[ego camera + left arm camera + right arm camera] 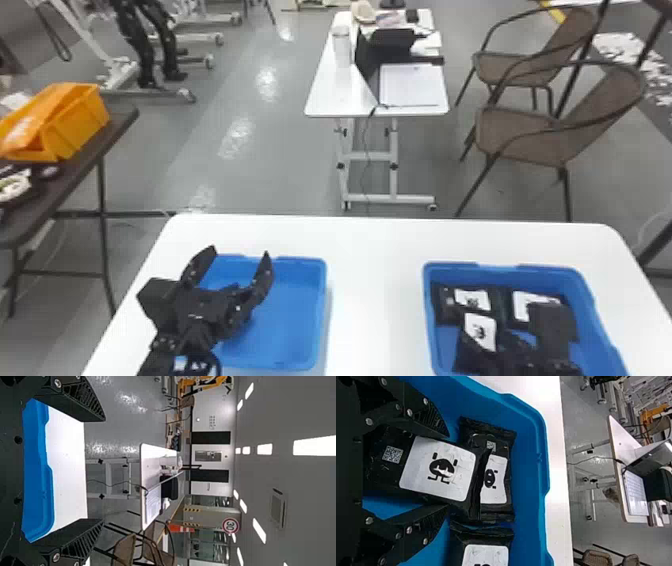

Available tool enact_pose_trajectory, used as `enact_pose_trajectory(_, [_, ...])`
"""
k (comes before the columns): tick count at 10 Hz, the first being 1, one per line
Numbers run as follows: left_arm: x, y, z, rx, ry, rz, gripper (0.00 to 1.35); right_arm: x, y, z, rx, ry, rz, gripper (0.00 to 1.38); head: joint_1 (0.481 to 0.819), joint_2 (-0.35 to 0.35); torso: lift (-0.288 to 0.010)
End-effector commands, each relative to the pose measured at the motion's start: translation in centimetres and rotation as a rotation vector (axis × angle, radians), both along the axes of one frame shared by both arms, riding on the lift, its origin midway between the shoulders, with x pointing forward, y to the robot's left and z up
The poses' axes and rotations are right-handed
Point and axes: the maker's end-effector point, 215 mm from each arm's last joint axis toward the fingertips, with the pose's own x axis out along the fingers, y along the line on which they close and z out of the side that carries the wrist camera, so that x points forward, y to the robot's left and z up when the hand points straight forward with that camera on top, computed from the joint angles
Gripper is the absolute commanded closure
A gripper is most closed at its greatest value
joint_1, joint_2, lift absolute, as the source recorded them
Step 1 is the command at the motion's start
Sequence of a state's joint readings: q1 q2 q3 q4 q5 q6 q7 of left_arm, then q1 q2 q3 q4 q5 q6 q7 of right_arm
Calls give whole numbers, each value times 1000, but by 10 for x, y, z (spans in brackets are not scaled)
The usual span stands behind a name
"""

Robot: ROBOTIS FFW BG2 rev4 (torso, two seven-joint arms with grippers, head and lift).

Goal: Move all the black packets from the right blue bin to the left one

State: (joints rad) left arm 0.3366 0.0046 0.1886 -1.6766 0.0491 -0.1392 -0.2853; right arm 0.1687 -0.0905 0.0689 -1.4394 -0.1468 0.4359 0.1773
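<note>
High head view faces forward-down; closer wrist views face forward, all sharing the far table [345, 92].

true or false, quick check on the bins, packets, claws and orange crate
1. The left claw is open at the left bin. True.
2. The blue bins touch. False: a strip of white table lies between them.
3. The right bin holds black packets with white labels. True.
4. The orange crate stands on the white table. False: it is on the dark table at the left.
5. The right claw is at the left bin. False: it is at the right bin.
</note>
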Motion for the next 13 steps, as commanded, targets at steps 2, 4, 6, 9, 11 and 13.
enact_pose_trajectory(2, [0, -2, -1, -7, 1, 2, 117, -1, -3, 5, -8, 1, -25, 1196, 695, 120, 0])
enact_pose_trajectory(4, [0, -1, 1, -5, -4, 4, 117, -3, -5, 12, -3, -16, -55, 1282, 695, 113, 0])
enact_pose_trajectory(6, [0, -2, 2, -7, -7, 3, 114, 0, -6, 30, -3, -52, -52, 1282, 695, 115, 0])
enact_pose_trajectory(9, [-1, -1, 2, -15, -9, 5, 117, 22, -3, 93, 48, -169, -76, 1282, 695, 109, 0])
enact_pose_trajectory(11, [1, -4, 5, -26, -17, 1, 117, 57, 17, 145, 135, -249, -56, 1282, 695, 116, 0])
enact_pose_trajectory(13, [2, -7, 6, -26, -18, -4, 111, 90, 49, 186, 228, -291, 20, 1282, 695, 134, 0])
